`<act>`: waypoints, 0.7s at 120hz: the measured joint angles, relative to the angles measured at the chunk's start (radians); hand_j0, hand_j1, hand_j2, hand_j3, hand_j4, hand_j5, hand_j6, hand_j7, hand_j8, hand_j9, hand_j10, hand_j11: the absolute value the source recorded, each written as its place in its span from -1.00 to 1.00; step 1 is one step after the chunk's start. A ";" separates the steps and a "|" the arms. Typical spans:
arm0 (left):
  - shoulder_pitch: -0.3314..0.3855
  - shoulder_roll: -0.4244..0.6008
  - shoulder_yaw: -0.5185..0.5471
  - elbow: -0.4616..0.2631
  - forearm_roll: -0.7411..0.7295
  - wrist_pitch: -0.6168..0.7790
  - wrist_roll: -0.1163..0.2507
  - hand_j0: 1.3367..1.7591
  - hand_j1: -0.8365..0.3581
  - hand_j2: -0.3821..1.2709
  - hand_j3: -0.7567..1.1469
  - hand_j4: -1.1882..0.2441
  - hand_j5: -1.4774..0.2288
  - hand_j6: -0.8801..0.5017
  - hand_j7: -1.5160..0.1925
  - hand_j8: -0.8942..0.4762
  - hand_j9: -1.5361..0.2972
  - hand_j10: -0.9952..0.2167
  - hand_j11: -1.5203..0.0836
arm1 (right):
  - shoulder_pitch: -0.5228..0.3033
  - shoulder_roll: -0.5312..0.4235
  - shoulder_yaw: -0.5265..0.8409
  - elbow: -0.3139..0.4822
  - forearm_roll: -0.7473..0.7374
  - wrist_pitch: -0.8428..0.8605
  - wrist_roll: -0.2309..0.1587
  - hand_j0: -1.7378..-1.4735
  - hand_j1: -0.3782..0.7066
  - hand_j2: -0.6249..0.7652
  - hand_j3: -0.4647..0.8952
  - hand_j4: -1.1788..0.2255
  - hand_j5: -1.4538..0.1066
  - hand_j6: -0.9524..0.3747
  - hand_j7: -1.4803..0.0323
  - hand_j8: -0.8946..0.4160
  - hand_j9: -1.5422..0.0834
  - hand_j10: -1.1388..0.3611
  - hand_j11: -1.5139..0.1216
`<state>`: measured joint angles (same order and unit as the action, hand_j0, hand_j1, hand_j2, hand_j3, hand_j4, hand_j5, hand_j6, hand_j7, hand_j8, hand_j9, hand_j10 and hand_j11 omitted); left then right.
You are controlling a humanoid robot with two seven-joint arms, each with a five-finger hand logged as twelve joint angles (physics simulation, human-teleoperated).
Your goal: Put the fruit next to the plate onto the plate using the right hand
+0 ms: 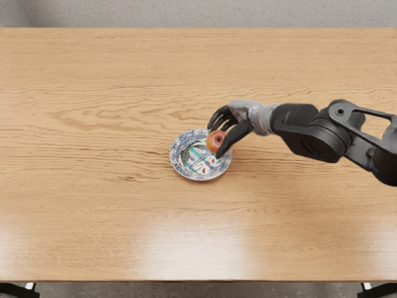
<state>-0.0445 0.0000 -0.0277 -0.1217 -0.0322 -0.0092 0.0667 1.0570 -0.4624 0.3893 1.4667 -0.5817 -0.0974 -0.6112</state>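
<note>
A small patterned plate (189,162) lies a little right of the table's middle. A reddish round fruit (214,140) is over the plate's upper right part, whether resting on it or just above it I cannot tell. My right hand (227,127) reaches in from the right edge and its dark fingers (231,141) curl around the fruit from the right and above. The left arm does not show.
The wooden table (93,124) fills the view, its front edge near the bottom. Dark stand parts (18,290) show at the bottom corners.
</note>
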 joint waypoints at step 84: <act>0.000 0.000 0.000 0.000 0.000 0.000 0.000 0.52 0.52 -0.48 -0.20 0.34 0.38 -0.06 0.42 -0.03 0.35 0.26 0.52 | 0.008 0.103 -0.007 -0.082 -0.013 0.002 0.000 -0.39 -0.05 -0.02 -0.32 0.03 0.09 -0.22 0.17 -0.23 0.16 -0.10 0.11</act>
<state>-0.0445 0.0000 -0.0277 -0.1217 -0.0322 -0.0092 0.0669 1.0649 -0.3589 0.3819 1.3847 -0.5944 -0.0952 -0.6109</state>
